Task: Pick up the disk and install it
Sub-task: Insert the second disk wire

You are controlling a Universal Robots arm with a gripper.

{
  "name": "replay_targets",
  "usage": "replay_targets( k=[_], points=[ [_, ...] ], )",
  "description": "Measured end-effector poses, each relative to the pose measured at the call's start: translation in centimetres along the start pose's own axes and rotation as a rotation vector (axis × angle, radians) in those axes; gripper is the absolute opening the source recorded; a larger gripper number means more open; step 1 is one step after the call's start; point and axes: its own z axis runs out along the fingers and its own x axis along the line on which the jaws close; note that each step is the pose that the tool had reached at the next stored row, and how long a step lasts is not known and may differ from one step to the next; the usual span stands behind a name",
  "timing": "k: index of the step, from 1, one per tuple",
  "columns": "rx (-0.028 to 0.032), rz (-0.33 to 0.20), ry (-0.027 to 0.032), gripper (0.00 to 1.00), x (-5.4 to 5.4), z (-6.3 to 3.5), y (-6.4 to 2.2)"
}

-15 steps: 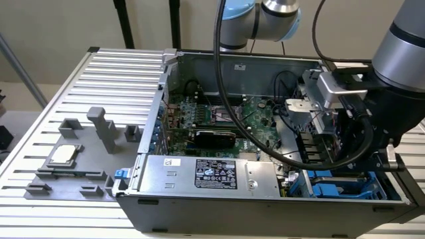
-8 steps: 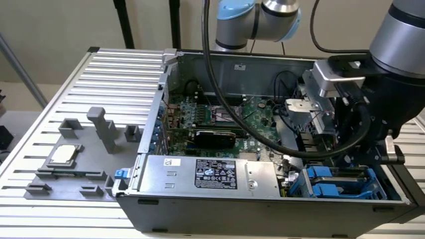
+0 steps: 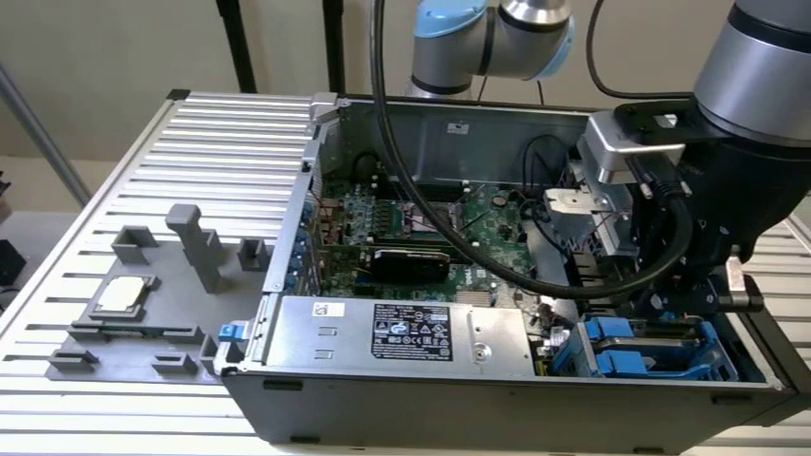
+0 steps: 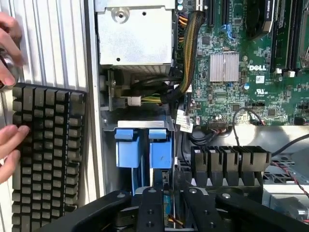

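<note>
- Disk (image 4: 143, 147) sat in the drive bay of the computer case (image 3: 507, 399), blue rails up, beneath your gripper (image 4: 164, 212) — finger state I could not tell.
- Cables (image 4: 186, 72) ran close — a skewed push could have snagged them or jammed the rails.
- Hands (image 4: 9, 140) rested at a keyboard (image 4: 46, 159) nearby.

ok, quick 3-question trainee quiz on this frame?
1. True or false: the case has its side cover on.
2. The disk rails by the gripper are: A red, B blue, C green.
3. Fill in: in the wrist view, a hand touches a ____.
Key: 1 false; 2 B; 3 keyboard.
</note>
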Motion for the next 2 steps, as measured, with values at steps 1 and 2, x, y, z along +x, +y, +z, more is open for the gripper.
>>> replay_targets(
  k=[1, 2],
  points=[
    [0.0, 0.0, 0.0, 1.0, 0.0, 0.0, 0.0],
    [0.0, 0.0, 0.0, 1.0, 0.0, 0.0, 0.0]
  ],
)
